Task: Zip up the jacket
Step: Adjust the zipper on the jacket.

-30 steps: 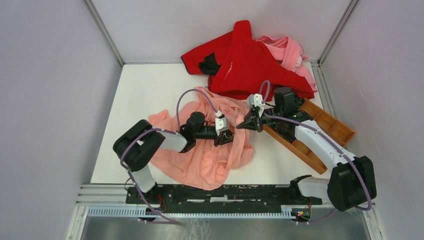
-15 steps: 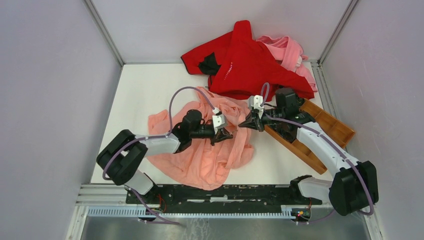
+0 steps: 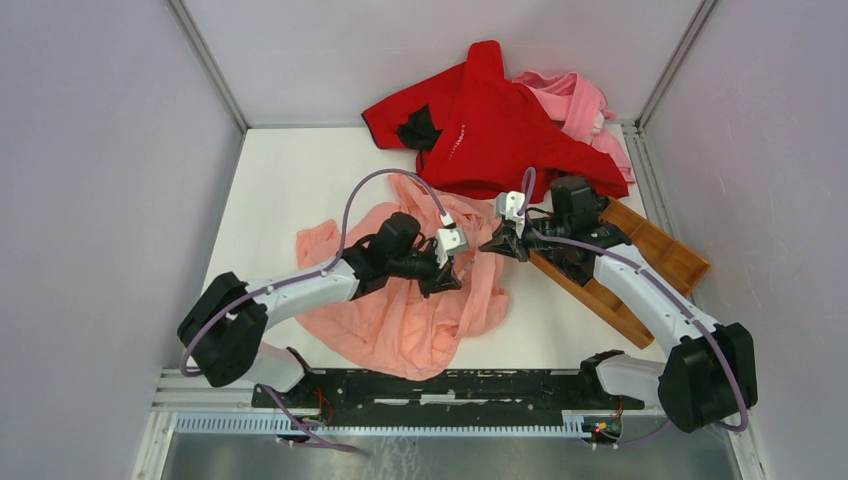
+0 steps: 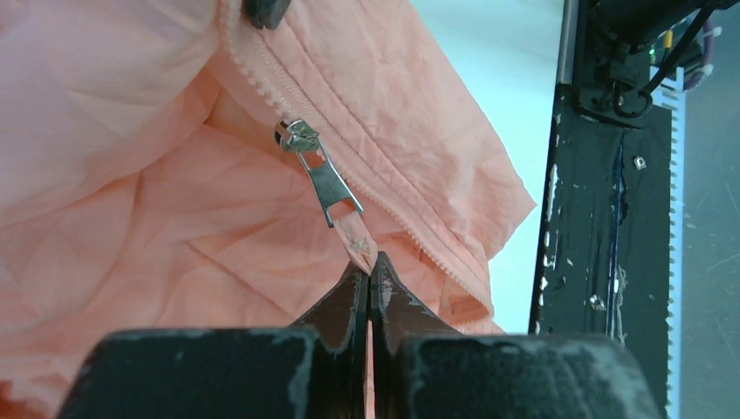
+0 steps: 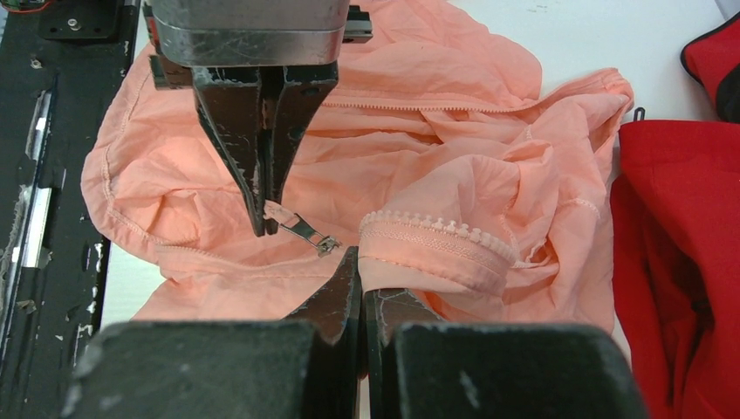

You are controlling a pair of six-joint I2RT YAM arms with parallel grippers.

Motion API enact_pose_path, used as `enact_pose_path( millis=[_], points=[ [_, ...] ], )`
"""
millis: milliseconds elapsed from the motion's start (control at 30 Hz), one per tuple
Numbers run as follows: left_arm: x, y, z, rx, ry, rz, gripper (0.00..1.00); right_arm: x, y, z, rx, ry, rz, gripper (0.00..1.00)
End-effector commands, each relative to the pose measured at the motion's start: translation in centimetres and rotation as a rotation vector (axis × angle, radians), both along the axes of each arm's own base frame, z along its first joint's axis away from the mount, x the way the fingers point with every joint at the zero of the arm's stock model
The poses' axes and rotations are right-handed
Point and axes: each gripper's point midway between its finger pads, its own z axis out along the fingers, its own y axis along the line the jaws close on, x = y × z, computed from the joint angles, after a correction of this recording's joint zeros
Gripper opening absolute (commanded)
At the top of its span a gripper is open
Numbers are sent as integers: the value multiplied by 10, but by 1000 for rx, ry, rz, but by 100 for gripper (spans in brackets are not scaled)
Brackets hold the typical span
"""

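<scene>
The salmon-pink jacket (image 3: 400, 310) lies crumpled on the white table in front of the arms. My left gripper (image 3: 444, 281) is shut on the small pink fabric tab (image 4: 358, 246) that hangs from the metal zipper pull (image 4: 332, 188). The slider (image 4: 297, 136) sits on one toothed zipper edge. My right gripper (image 3: 494, 244) is shut on the same zipper edge (image 5: 436, 244) and holds it raised just right of the left gripper (image 5: 266, 223). The slider also shows in the right wrist view (image 5: 326, 245), close to the right jaws.
A bright red garment (image 3: 500, 120) and a paler pink garment (image 3: 585, 100) lie heaped at the back. A wooden tray (image 3: 650, 255) sits at the right, under the right arm. The black mounting rail (image 3: 450, 385) runs along the near edge.
The left arm has stretched out, its elbow swinging left and low, while its gripper stays on the zipper tab. The right gripper has hardly moved.
</scene>
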Motion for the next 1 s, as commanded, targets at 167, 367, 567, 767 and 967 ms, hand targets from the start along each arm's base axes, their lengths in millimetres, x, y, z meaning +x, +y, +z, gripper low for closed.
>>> enact_pose_path(
  millis=[167,367,567,767,967],
  points=[
    [13,35,11,206,6,213,2,1,11,28,74,-55,76,0],
    [19,30,24,213,-50,245,2,-11,22,5,91,10,85,0],
    [11,18,30,257,-202,157,2,4,21,16,153,48,14,0],
    [17,48,25,356,-400,164,2,12,8,29,232,90,-24,0],
    [31,74,22,474,-493,217,2,6,7,22,232,107,-19,0]
  ],
)
